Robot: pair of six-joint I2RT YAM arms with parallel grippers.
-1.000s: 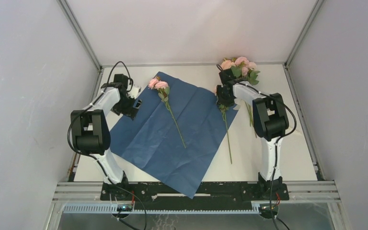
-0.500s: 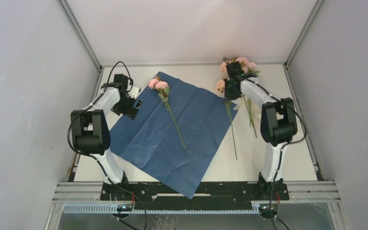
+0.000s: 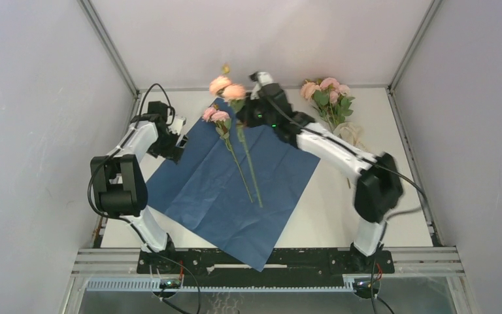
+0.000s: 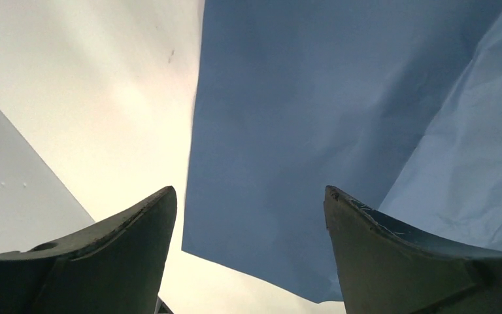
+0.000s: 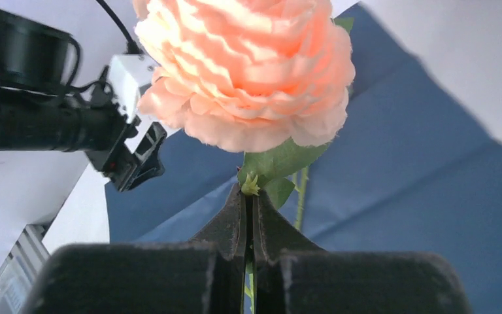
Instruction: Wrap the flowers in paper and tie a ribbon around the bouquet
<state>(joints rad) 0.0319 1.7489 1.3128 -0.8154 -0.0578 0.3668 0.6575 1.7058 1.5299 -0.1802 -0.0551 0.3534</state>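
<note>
The dark blue paper [image 3: 235, 190] lies flat on the table. One of the flowers [image 3: 216, 116] rests on it with pink blooms and its stem running toward me. My right gripper [image 3: 242, 119] is shut on the stem of a second flower [image 3: 227, 88], just under its peach blooms [image 5: 248, 65], above the paper's far corner; the long stem [image 3: 253, 173] trails over the sheet. In the right wrist view the right gripper [image 5: 249, 196] pinches the thin stem. My left gripper [image 4: 248, 203] is open, held above the paper's left edge.
More flowers [image 3: 330, 95] lie in a bunch at the back right, with a pale loop, perhaps the ribbon [image 3: 353, 134], beside them. The enclosure's walls stand close on the left, right and back. My left arm [image 5: 46, 124] is near the held bloom.
My right gripper shut on a flower stem to the right of the paper, then carried it up and left over the sheet. The left gripper shifted slightly to the left.
</note>
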